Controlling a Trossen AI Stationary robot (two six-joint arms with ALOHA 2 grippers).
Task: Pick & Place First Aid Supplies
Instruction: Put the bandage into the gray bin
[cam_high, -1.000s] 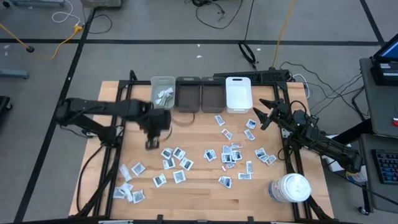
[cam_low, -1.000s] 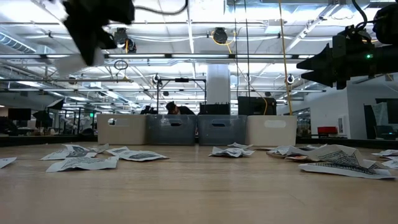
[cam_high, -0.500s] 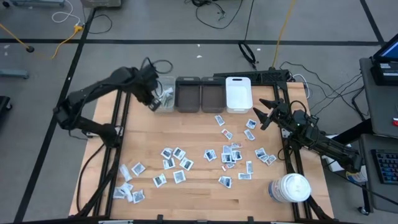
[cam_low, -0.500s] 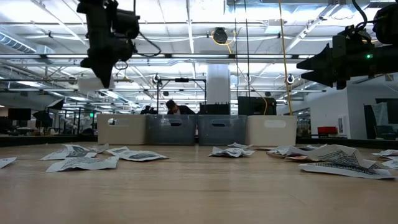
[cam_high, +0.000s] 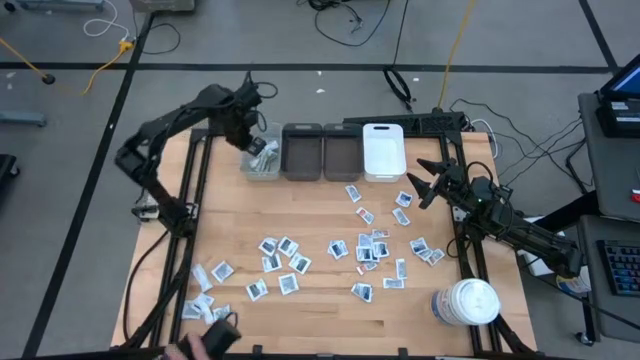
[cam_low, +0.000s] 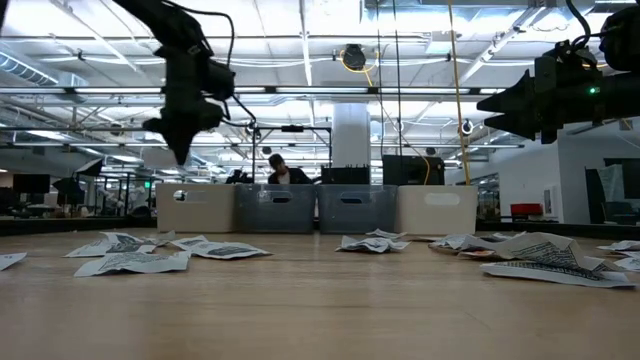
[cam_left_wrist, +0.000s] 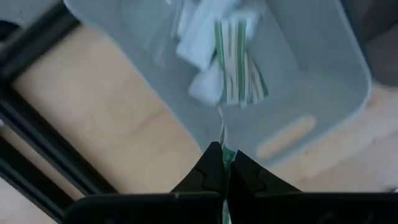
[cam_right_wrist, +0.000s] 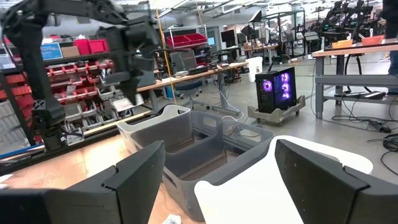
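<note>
Right gripper (cam_right_wrist: 217, 180) fingers (cam_right_wrist: 134, 177) spread wide before grey bins (cam_right_wrist: 186, 146); left arm (cam_right_wrist: 124, 43) hangs beyond.

Bin row (cam_high: 322, 152) walls off the table's far edge. Sachets (cam_high: 365, 245) litter mid-table; jar (cam_high: 465, 302) blocks the near right corner. Bare wood between.

Strip (cam_left_wrist: 223, 148) mostly hidden between shut jaws of left gripper (cam_left_wrist: 225, 163); bin (cam_left_wrist: 323, 93) contents blurred, print unreadable.

We saw wooden table (cam_high: 320, 315) filling frame centre. Four bins (cam_high: 322, 152) lined its top edge. Sachets (cam_high: 370, 245) lay scattered across middle and lower left. White round jar (cam_high: 466, 302) stood at lower right corner.
</note>
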